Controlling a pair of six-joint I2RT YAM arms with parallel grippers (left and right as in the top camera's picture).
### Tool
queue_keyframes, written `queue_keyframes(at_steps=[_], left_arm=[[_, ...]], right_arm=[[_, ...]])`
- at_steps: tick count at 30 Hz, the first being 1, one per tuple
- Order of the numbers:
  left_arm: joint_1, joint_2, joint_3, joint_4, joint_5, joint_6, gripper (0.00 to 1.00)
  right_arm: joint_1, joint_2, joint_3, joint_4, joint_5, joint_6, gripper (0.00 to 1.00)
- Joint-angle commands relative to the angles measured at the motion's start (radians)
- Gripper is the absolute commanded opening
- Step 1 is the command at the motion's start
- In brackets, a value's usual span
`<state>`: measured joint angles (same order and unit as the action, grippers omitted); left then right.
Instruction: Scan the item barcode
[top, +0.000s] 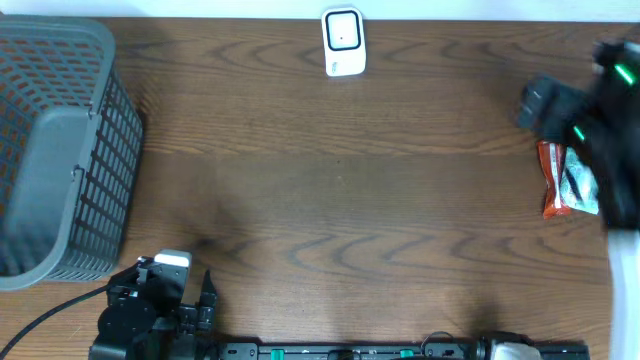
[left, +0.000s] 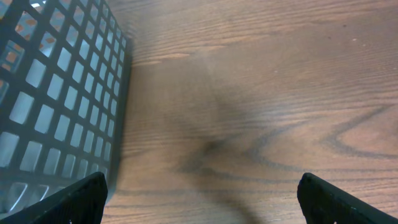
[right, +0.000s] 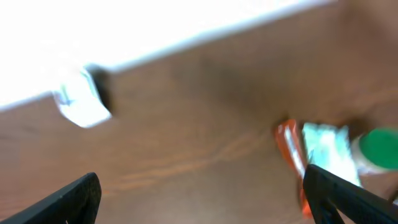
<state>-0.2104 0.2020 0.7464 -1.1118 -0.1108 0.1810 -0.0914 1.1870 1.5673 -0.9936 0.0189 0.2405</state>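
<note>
A dark brown wood-grain table (top: 340, 200) fills nearly the whole overhead view, with only a thin pale strip showing past its far edge and a white patch at the lower right corner. A large grey plastic lattice basket (top: 60, 150) stands on the left end of the table; in the left wrist view its slotted wall rises just beside the left finger. The right arm (top: 600, 110) is a dark, blurred mass with green lights over the table's right end, and it hides the upper part of the item beneath it. The left arm sits low at the near edge, close to the basket's near corner. The left gripper (left: 199, 202) is spread wide over bare wood with nothing between its fingers. The right gripper (right: 208, 199) is likewise released, its fingers wide apart and empty. A small white barcode scanner (top: 343, 42) stands at the far edge, near the middle, well apart from both arms. The orange-red snack packet (top: 560, 185) lies flat on the table at the right end, just beside the right finger in the blurred wrist view.
</note>
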Motion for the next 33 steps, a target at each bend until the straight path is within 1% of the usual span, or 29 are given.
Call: queue_keyframes(at_steps=[1, 2, 3, 7, 10, 16, 21, 26, 30, 33], left_arm=[[0.003, 0.001, 0.003, -0.002, 0.002, -0.002, 0.98], [0.003, 0.001, 0.003, -0.002, 0.002, -0.002, 0.98], [0.003, 0.001, 0.003, -0.002, 0.002, -0.002, 0.98], [0.003, 0.001, 0.003, -0.002, 0.002, -0.002, 0.98], [0.003, 0.001, 0.003, -0.002, 0.002, -0.002, 0.98], [0.003, 0.001, 0.003, -0.002, 0.002, -0.002, 0.98], [0.003, 0.001, 0.003, -0.002, 0.002, -0.002, 0.98], [0.003, 0.001, 0.003, -0.002, 0.002, -0.002, 0.98], [0.003, 0.001, 0.003, -0.002, 0.002, -0.002, 0.98], [0.003, 0.001, 0.003, -0.002, 0.002, -0.002, 0.98]], right_arm=[[0.0, -0.153, -0.012, -0.029, 0.052, -0.019, 0.86], [0.0, -0.206, -0.012, -0.043, 0.067, -0.019, 0.88], [0.0, -0.26, -0.012, -0.074, 0.074, -0.022, 0.99], [0.0, -0.438, -0.012, -0.192, 0.142, -0.021, 0.99], [0.0, -0.548, -0.012, -0.249, 0.141, -0.021, 0.99], [0.0, -0.676, -0.013, -0.305, 0.14, -0.021, 0.99], [0.0, -0.785, -0.03, -0.304, 0.137, -0.02, 0.99], [0.0, -0.91, -0.089, -0.273, 0.137, -0.021, 0.99], [0.001, -1.014, -0.18, -0.181, 0.136, -0.02, 0.99], [0.007, -1.052, -0.246, -0.111, 0.136, -0.017, 0.99]])
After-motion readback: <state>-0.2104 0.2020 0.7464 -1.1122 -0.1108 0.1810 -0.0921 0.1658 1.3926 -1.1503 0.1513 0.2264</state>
